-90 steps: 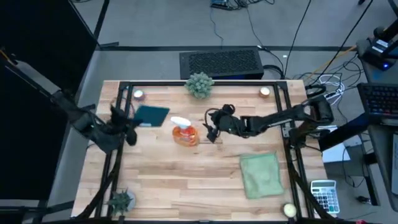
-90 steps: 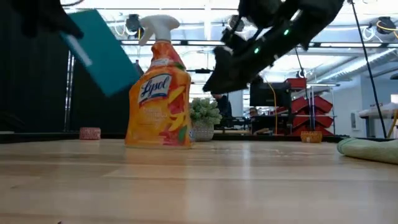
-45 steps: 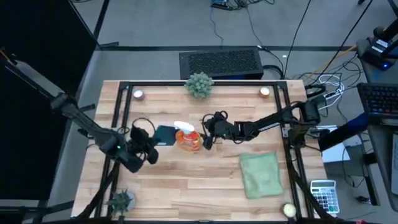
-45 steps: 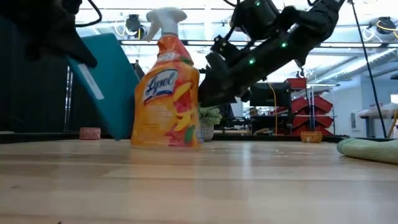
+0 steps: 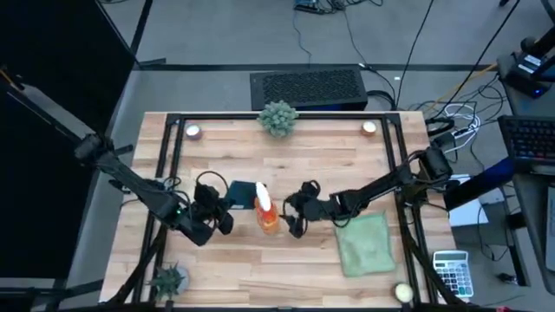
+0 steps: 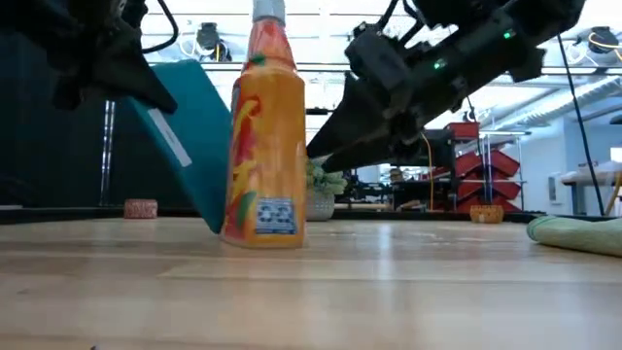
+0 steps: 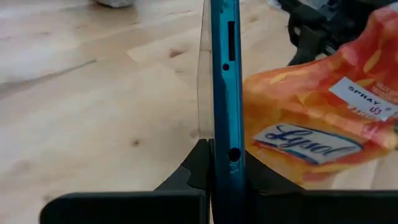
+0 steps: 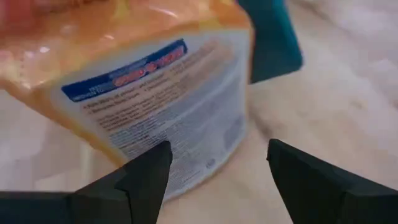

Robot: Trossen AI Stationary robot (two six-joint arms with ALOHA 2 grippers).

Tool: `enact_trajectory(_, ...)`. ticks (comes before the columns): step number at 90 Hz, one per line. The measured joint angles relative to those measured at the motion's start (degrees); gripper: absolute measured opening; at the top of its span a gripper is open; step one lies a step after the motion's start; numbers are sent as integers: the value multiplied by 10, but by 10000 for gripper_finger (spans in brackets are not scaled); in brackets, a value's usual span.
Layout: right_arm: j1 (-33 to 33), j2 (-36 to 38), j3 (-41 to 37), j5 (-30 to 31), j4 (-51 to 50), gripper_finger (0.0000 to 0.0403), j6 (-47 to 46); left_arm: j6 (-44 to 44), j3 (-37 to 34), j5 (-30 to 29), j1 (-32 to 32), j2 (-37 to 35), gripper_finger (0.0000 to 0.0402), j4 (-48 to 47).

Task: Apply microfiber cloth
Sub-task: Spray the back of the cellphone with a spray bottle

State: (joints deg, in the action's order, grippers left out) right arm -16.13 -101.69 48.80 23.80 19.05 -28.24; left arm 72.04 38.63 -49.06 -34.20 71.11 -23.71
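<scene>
**Both grippers at the spray bottle, cloth lying apart at lower right**

In the high view the pale sage-green microfiber cloth (image 5: pixel 362 243) lies flat on the light wooden table (image 5: pixel 286 264) in the lower right of the frame, with no gripper on it. In the low view its folded edge (image 6: pixel 575 234) shows at the far right, resting on the tabletop.

The left gripper (image 5: pixel 222 203) sits left of centre and is clamped on the flat teal-edged rectangular tablet (image 5: pixel 244 191). The left wrist view shows that tablet (image 7: pixel 224 106) edge-on, pinched between the two dark fingers (image 7: pixel 194 174). In the low view the tablet (image 6: pixel 190 136) stands tilted, just left of the bottle.

The orange plastic spray bottle with a white trigger (image 5: pixel 264 211) stands upright near the middle of the table, between the two grippers. The right gripper (image 5: pixel 293 211) is just beside it on the right, with its fingers (image 8: pixel 144 174) spread apart and the bottle's label (image 8: pixel 161 106) filling the view ahead of them. Whether they touch the bottle cannot be told.

A small green potted plant (image 5: pixel 277 117) stands at the table's upper edge.
</scene>
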Motion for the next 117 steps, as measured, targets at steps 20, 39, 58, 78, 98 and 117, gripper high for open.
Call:
enact_trajectory(20,-42,9,0,3,-26,251,4,-65,4,25,-1,36,6,88)
enact_trajectory(39,-83,148,5,1,-194,251,-14,-65,56,38,-13,-12,7,-74)
enact_trajectory(58,-107,206,5,7,-194,251,-30,-117,113,34,-10,-71,7,-165)
enact_trajectory(78,-96,193,5,6,-169,259,-11,-159,135,30,2,-86,7,-164)
enact_trajectory(98,-97,191,5,3,-159,338,15,-172,135,31,11,-86,7,-164)
enact_trajectory(117,-91,192,5,0,-102,386,54,-201,135,35,30,-86,7,-163)
